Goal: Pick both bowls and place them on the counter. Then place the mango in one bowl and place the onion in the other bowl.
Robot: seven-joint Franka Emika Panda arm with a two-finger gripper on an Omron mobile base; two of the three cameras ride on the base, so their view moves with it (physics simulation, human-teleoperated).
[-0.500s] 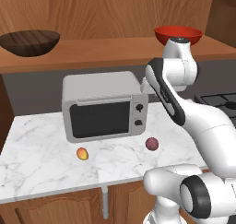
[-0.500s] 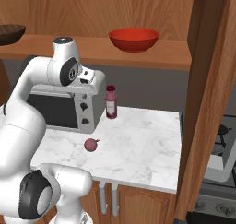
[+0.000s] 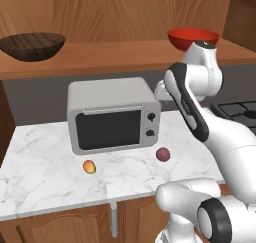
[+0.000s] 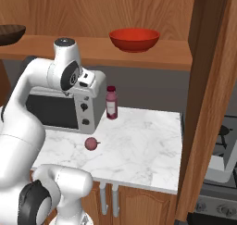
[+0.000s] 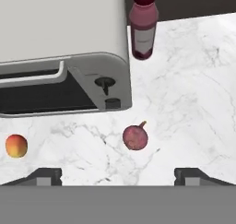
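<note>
Gripper: the two small dark finger tips of the gripper (image 5: pixel 118 176) stand far apart, wide open, with nothing between them. It hangs high above the counter and looks down on it.
Counter: the white marble counter with grey veins (image 3: pixel 45 177) (image 4: pixel 139 150) (image 5: pixel 193 98) sits on brown wooden cabinet doors (image 4: pixel 139 205).
Mango: the small oval orange-yellow mango (image 3: pixel 89 166) (image 5: pixel 16 146) lies on the counter near its front edge, in front of the microwave door. It is well apart from the onion.
Onion: the small round purplish-red onion (image 3: pixel 162 154) (image 4: pixel 91 143) (image 5: pixel 135 137) lies on the counter, just in front of the microwave's knob corner. In the hand view it lies between the two finger tips, but far below them.
Microwave: the grey box microwave with a dark door (image 3: pixel 112 119) (image 4: pixel 65 110) (image 5: pixel 60 38) stands on the counter behind both fruits.
Bottle: the small dark red bottle with a pale label (image 4: pixel 111 103) (image 5: pixel 144 27) stands upright on the counter, just beside the microwave, near the back wall.
Shelf: the brown wooden shelf (image 3: pixel 100 57) (image 4: pixel 162 57) runs along the wall above the microwave.
Red bowl: the wide glossy red bowl (image 3: pixel 193 38) (image 4: pixel 134 39) sits on the shelf, up behind the arm.
Brown bowl: the wide dark brown wood-grained bowl (image 3: pixel 32 45) (image 4: pixel 10 34) sits on the shelf too, well apart from the red one.
</note>
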